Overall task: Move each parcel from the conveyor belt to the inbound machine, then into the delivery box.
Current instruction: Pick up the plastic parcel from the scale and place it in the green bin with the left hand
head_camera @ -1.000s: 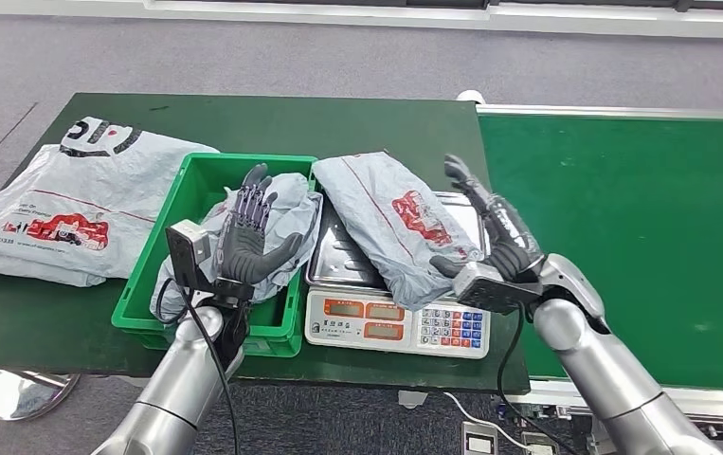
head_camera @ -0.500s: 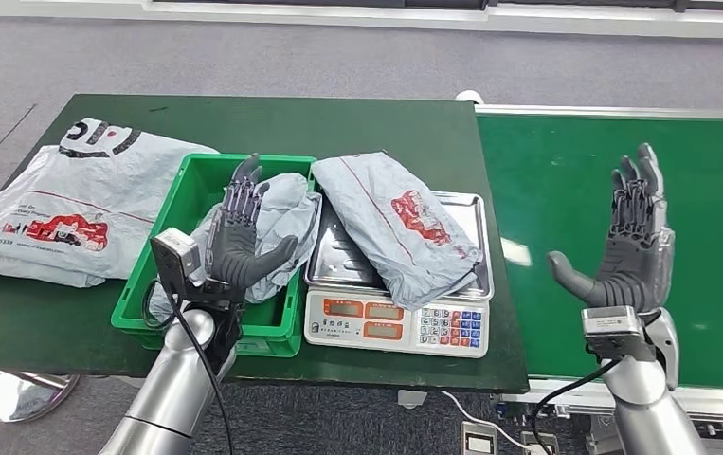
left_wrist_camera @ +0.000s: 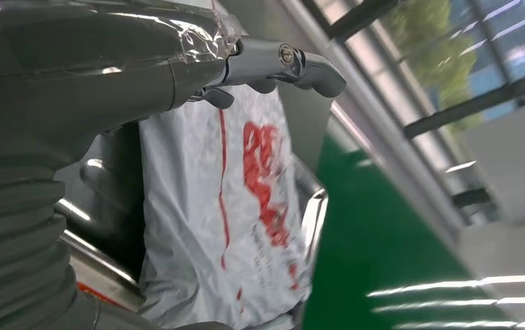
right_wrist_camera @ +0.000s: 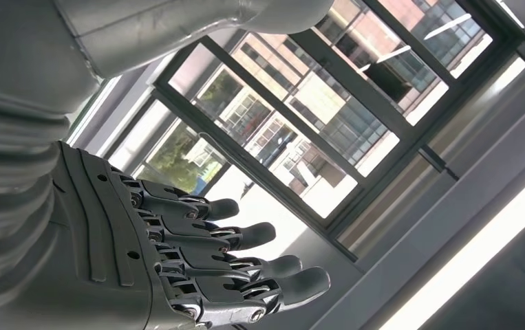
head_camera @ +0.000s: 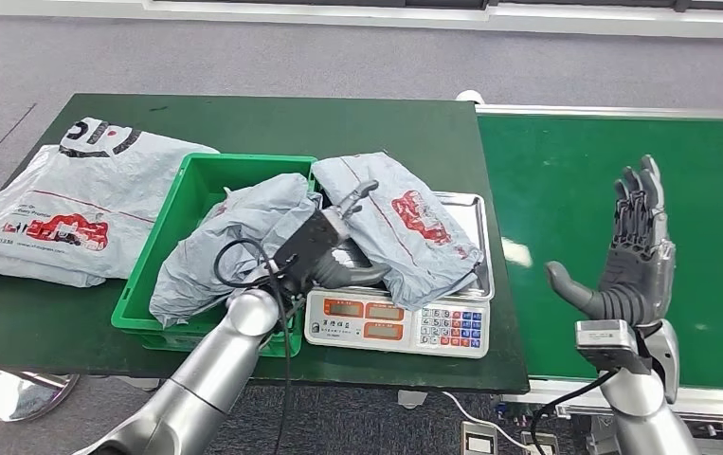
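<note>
A grey parcel [head_camera: 405, 220] with red print lies across the steel tray of the inbound scale [head_camera: 395, 324]. My left hand [head_camera: 334, 248] is at the parcel's near left edge, fingers apart, thumb low by the tray, holding nothing. In the left wrist view its fingers [left_wrist_camera: 294, 63] reach over the parcel [left_wrist_camera: 245, 206]. A second crumpled grey parcel [head_camera: 234, 237] fills the green delivery box [head_camera: 189, 186]. My right hand [head_camera: 630, 254] is raised upright over the green conveyor belt [head_camera: 623, 171], empty, fingers [right_wrist_camera: 245, 265] spread.
A large flat grey parcel [head_camera: 63, 204] lies on the dark green table [head_camera: 272, 118] left of the box. The scale's keypad [head_camera: 452, 330] faces the table's near edge. A cable [head_camera: 234, 261] loops off my left wrist over the box.
My left hand swung right from above the box to the parcel on the scale. My right hand left that parcel a second ago and now holds still, raised over the belt.
</note>
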`<act>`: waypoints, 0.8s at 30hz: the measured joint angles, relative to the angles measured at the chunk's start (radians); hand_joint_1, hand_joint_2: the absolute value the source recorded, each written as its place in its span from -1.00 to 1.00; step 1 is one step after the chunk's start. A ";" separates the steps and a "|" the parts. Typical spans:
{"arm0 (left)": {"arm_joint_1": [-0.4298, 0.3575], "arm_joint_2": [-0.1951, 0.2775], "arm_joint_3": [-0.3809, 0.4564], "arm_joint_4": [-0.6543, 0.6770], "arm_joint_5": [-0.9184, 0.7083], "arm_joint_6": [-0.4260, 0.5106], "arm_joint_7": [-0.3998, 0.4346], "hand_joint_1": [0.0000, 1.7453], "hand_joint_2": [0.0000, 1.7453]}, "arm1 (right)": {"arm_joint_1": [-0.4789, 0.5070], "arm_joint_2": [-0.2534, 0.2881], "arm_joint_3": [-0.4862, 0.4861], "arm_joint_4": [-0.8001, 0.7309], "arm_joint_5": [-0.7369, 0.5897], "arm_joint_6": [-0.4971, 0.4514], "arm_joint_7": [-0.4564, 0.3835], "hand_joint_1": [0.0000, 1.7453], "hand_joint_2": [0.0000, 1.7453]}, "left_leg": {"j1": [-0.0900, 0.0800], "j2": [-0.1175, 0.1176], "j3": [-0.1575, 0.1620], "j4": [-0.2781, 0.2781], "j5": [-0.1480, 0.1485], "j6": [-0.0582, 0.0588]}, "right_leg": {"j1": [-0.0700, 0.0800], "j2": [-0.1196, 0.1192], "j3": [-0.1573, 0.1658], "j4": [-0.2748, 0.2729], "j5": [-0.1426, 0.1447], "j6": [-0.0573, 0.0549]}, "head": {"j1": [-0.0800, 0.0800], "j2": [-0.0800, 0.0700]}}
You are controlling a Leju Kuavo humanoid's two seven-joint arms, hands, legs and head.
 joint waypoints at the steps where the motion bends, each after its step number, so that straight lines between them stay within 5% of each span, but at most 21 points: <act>1: -0.023 -0.010 -0.017 0.037 -0.021 -0.016 0.029 -1.00 1.00 | 0.011 0.003 -0.003 -0.006 0.012 -0.001 0.004 -1.00 1.00 | 0.000 0.000 0.000 0.000 0.000 0.000 | 0.000 0.000 0.000 0.000 0.000 0.000 | 0.000 0.000; 8: -0.134 -0.054 -0.130 0.236 -0.133 -0.058 0.167 -1.00 1.00 | 0.104 0.028 -0.041 -0.070 0.071 0.011 0.034 -1.00 1.00 | 0.000 0.001 0.000 0.000 -0.001 0.000 | 0.000 0.000 0.000 0.000 0.000 0.000 | 0.000 0.000; 24: -0.183 -0.070 -0.219 0.331 -0.206 -0.010 0.220 -0.92 1.00 | 0.168 0.049 -0.090 -0.115 0.119 0.063 0.066 -1.00 1.00 | 0.000 0.001 0.000 0.000 -0.001 0.000 | 0.000 0.001 0.000 0.000 0.000 0.000 | 0.000 0.000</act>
